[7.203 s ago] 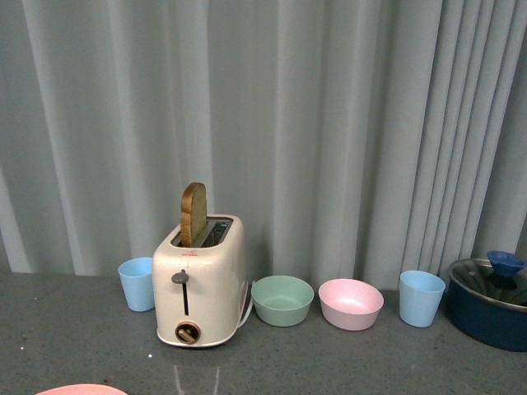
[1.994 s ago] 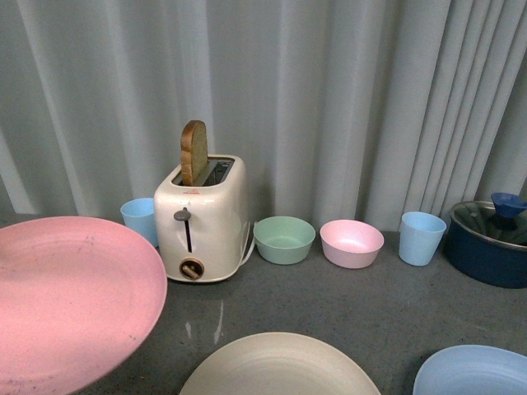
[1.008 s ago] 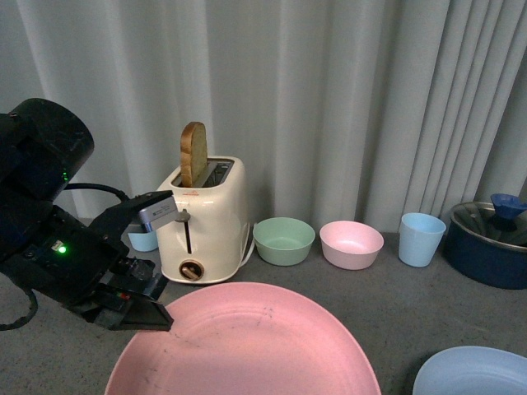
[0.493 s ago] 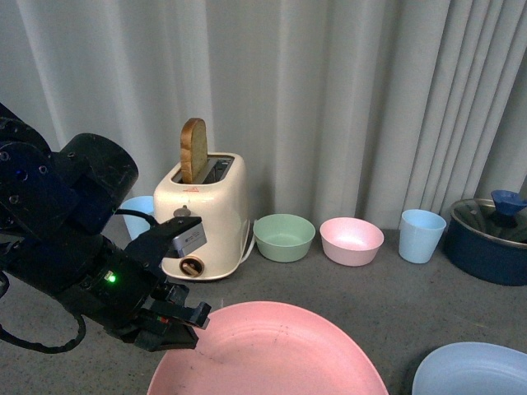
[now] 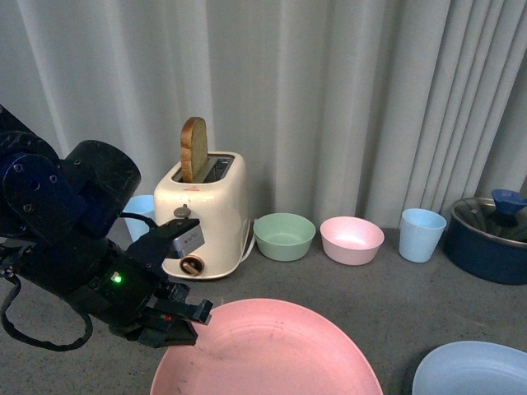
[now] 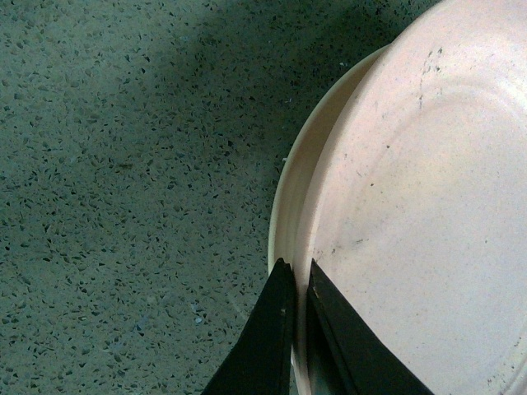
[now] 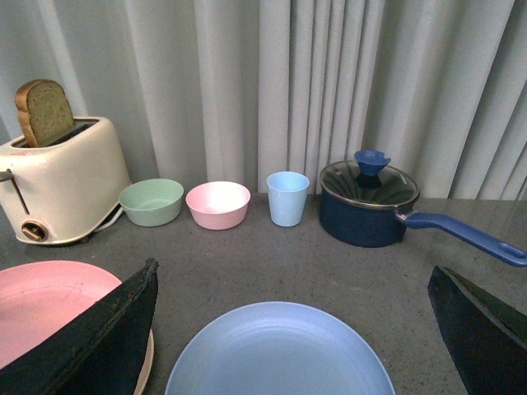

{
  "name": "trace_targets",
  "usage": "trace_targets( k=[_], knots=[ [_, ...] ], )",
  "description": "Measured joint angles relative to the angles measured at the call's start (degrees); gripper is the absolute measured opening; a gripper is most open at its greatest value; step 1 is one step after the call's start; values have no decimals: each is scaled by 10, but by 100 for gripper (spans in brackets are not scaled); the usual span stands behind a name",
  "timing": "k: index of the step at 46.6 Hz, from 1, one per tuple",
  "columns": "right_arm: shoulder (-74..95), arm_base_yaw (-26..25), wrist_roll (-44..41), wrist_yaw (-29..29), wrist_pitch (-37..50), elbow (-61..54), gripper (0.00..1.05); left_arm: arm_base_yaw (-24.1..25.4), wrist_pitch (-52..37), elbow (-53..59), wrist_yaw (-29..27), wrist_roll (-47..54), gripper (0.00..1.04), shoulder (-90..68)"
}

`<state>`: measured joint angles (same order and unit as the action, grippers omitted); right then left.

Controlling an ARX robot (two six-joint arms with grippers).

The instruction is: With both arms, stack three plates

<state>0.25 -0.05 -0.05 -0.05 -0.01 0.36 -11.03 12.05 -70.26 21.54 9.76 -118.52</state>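
Observation:
My left gripper (image 5: 177, 322) is shut on the far-left rim of the pink plate (image 5: 268, 350), which lies low in the front middle. In the left wrist view the two black fingers (image 6: 272, 346) pinch the pink plate's (image 6: 420, 206) rim, and the cream plate's (image 6: 288, 185) rim shows directly under it. The light blue plate (image 5: 473, 370) lies on the counter at the front right. In the right wrist view the light blue plate (image 7: 280, 354) lies between the wide-open fingers of my right gripper (image 7: 296, 329), and the pink plate (image 7: 49, 309) shows at the left.
Along the curtain stand a cream toaster (image 5: 202, 216) with a slice of bread, a light blue cup (image 5: 140, 212) behind the arm, a green bowl (image 5: 284, 237), a pink bowl (image 5: 352, 239), another blue cup (image 5: 421, 235) and a dark blue pot (image 5: 490, 247) with a glass lid.
The left arm has carried the pink plate from the far left to the front middle, over the cream plate, which it now hides. In the last half second it barely moved.

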Motion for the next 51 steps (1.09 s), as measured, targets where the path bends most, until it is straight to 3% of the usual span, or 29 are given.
trace_targets(
  k=[27,34,40,51],
  knots=[
    [0,0,0,0,0,0,97,-2,-9,2,-17,-4,3,-9],
    [0,0,0,0,0,0,97,-3,-4,3,-12,-9,24,-9],
    [0,0,0,0,0,0,97,-2,-2,3,-8,-8,52,-8],
    [0,0,0,0,0,0,97,14,-27,11,5,-3,88,35]
  ],
)
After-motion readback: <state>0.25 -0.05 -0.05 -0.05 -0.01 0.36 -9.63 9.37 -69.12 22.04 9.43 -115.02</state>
